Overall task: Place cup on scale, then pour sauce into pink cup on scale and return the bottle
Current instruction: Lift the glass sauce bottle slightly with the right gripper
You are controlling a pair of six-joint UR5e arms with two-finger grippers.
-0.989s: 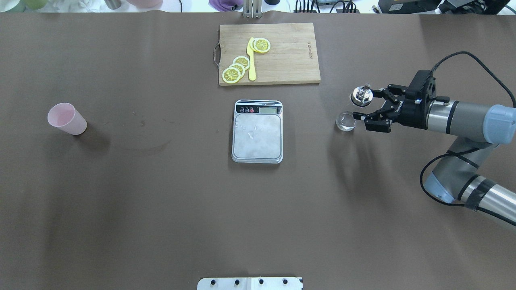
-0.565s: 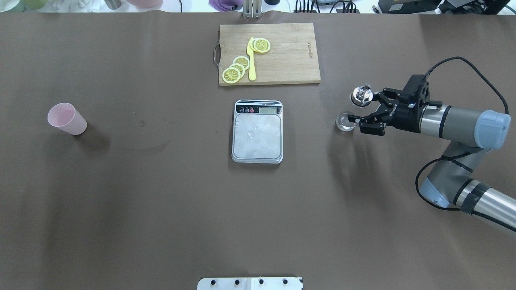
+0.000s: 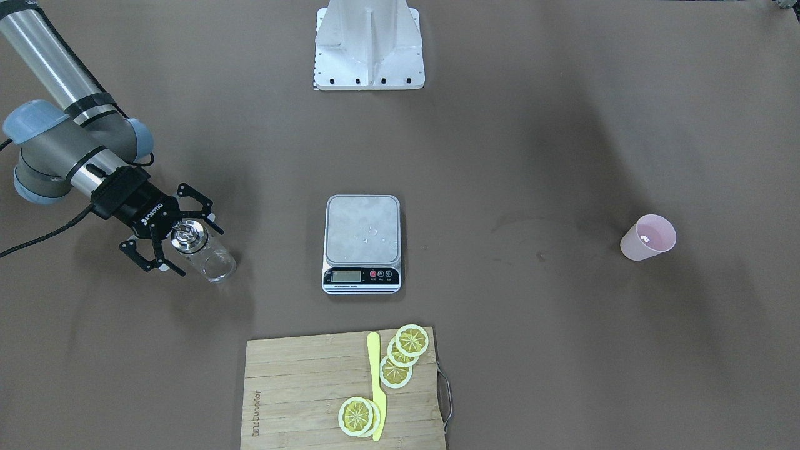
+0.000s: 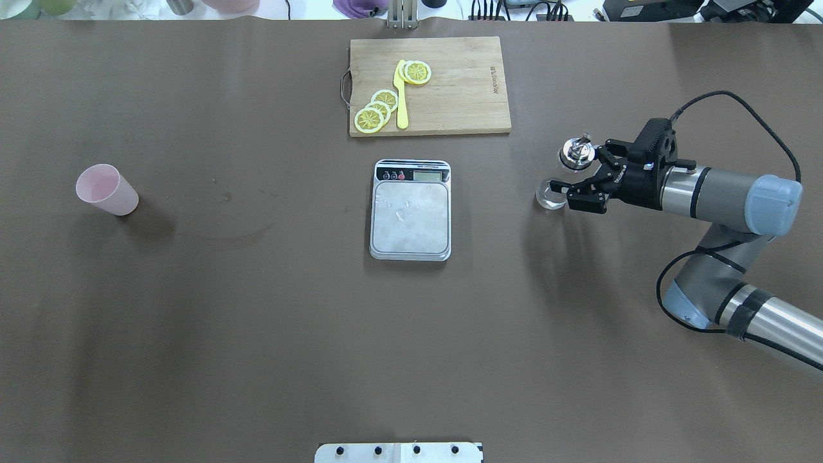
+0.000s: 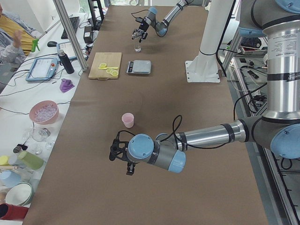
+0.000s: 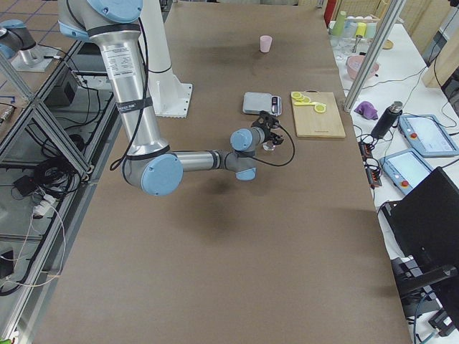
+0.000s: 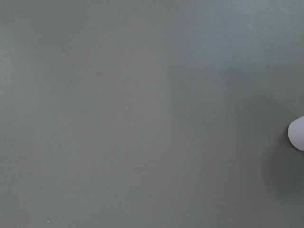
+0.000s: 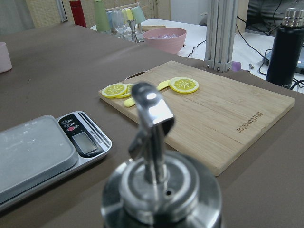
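Currently right arm [image 4: 720, 193] stretched low, spread fingers [image 4: 568, 188] flanking bottle [image 4: 577, 154].

My end effector [image 3: 200, 251] is matt black, the bottle [image 3: 215, 265] clear glass with a glossy chrome cap [image 3: 185, 236], the scale [image 3: 363, 228] dull steel on top, the cup [image 3: 647, 240] matt plastic.

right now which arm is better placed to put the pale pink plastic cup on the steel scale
Left. The pale pink plastic cup stands near the left gripper; the right gripper sits far across, open around the clear glass bottle.
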